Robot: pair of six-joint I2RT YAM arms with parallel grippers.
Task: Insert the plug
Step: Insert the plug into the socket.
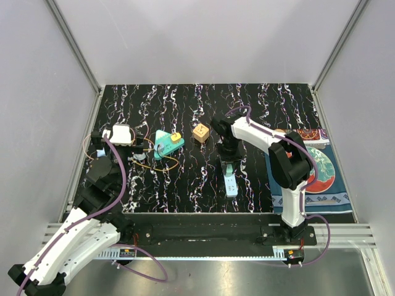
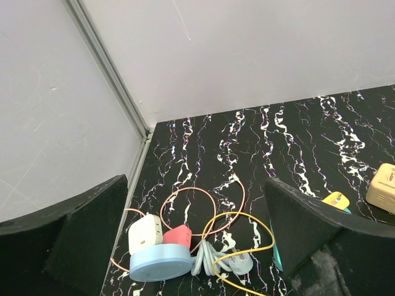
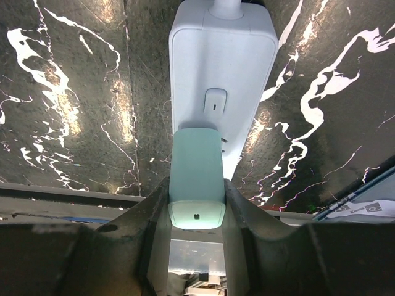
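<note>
One mint plug [image 3: 196,166], judged light, stiff and slick, is clamped by its flat sides in the right claw [image 3: 196,198] over a power strip [image 3: 223,61], with the left claw [image 2: 207,240] spread open.

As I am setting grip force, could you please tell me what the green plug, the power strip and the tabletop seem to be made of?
The green plug looks like smooth moulded plastic, matte, with rounded edges. The power strip seems pale plastic, slightly glossy, with a soft sheen. The tabletop is black with white marble-like veins, shiny by its glare; possibly printed laminate.
</note>
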